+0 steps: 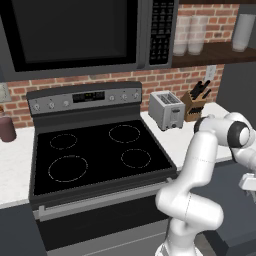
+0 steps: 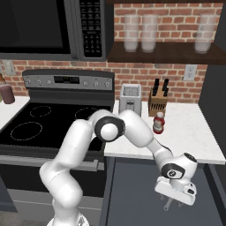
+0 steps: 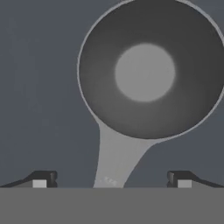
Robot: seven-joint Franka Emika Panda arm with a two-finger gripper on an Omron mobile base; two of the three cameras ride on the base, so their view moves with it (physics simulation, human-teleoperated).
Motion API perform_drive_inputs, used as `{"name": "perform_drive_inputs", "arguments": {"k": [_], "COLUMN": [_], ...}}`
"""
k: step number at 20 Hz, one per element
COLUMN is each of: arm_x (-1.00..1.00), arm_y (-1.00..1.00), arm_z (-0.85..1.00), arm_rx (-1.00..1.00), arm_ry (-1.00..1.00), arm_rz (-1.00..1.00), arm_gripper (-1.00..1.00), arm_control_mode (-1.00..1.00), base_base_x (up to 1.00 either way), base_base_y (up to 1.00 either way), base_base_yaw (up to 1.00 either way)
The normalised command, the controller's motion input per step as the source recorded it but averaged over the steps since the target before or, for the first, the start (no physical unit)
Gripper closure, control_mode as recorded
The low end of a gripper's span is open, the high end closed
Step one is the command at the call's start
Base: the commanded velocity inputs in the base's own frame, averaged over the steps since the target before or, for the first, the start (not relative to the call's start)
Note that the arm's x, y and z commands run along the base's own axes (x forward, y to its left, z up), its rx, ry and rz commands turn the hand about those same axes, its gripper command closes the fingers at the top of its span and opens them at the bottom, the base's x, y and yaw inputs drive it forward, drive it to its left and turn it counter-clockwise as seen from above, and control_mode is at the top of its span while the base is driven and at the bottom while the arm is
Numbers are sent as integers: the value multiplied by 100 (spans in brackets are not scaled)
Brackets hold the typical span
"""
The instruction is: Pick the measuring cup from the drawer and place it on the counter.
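gripper (image 3: pixel 111 178): wide open, empty, low in drawer (image 2: pixel 132 194) | cup (image 3: pixel 151 70): on drawer floor straight ahead, mouth up | handle runs back between the fingertips (image 3: pixel 43 178), untouched

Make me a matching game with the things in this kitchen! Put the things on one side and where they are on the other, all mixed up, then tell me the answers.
Things:
1. measuring cup
2. toaster
3. knife block
4. red bottle

Places:
A. on the counter, nearest its front edge
B. lying on the floor of the open drawer, under the open gripper
C. against the brick wall, right of the toaster
D. right beside the stove

Pairs: 1-B, 2-D, 3-C, 4-A
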Motion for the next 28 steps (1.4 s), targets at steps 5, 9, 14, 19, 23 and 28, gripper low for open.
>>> {"name": "perform_drive_inputs", "arguments": {"k": [5,9,14,19,23,28], "arm_x": [25,17,1,-2,-6,-7], "arm_y": [-13,0,0,0,-4,0], "arm_z": [-12,-16,-14,0,31,92], "arm_rx": [0,-2,-3,0,4,9], "arm_ry": [0,0,0,-2,-6,-27], "arm_rz": [0,0,0,0,0,-1], "arm_gripper": [-100,-100,100,100,100,100], "arm_control_mode": [-100,-100,-100,-100,-100,-100], "base_base_x": [0,0,0,0,0,0], "base_base_y": [0,0,0,0,0,0], "base_base_yaw": [0,0,0,0,0,0]}}
